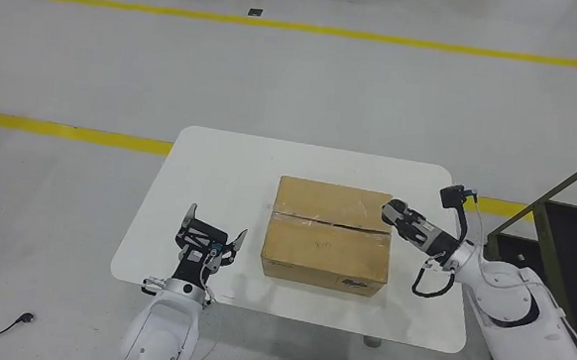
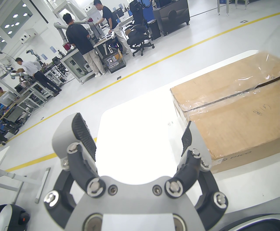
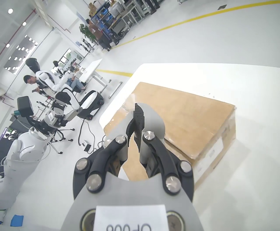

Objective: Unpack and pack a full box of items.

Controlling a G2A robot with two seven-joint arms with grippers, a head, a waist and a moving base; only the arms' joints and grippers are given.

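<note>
box (image 1: pixel 328 234) shut and taped, mid-tabletop (image 1: pixel 220 166), long axis and seam (image 1: pixel 328 221) running arm to arm | right fingers (image 3: pixel 139 116) pressed together at box's right end, by the seam, nearer | left fingers (image 2: pixel 84 133) spread wide, off box's left end, apart

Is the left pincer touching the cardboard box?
Apart. The top view shows bare table between the open left pincer and the cardboard box.

Matt cardboard box (image 1: pixel 326 244) sealed with glossy clear tape (image 2: pixel 245 87).
</note>
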